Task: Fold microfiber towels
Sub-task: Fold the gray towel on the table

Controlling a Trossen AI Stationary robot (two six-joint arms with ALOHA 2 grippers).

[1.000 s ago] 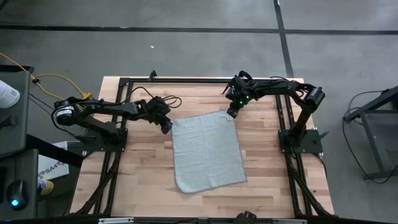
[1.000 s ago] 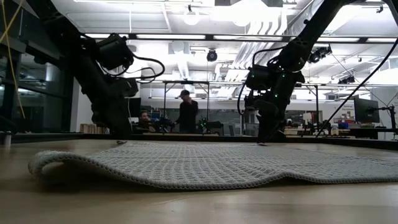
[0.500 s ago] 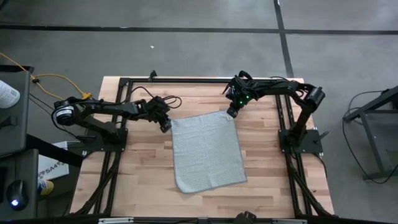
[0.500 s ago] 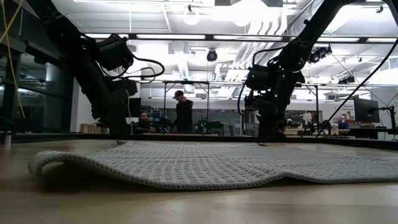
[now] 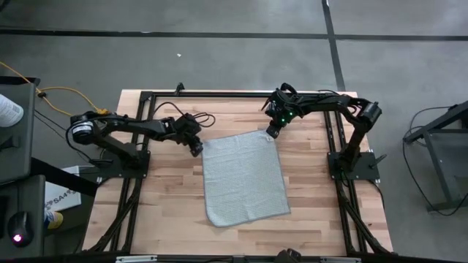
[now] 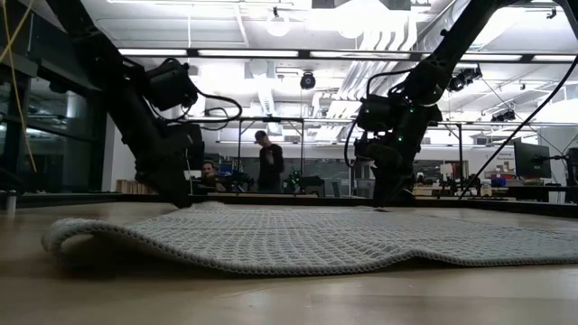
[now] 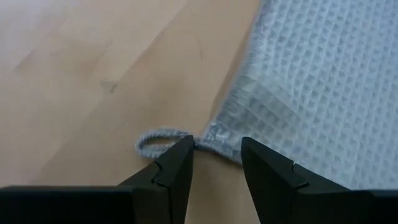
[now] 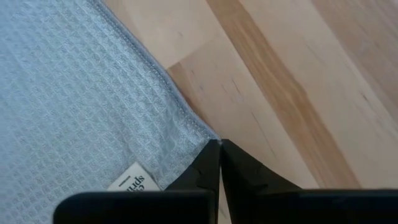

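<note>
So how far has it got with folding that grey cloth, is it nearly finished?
Barely started. Done: the towel lies spread flat on the table, no fold in it. In hand: the right gripper has pinched one far corner shut, while the left gripper sits open around the other far corner, beside its hanging loop. Left: closing that grip, lifting and making every fold.

A white tag (image 8: 132, 180) on the towel (image 8: 74, 112) carries dark lettering, cut off and too partial to read.
</note>
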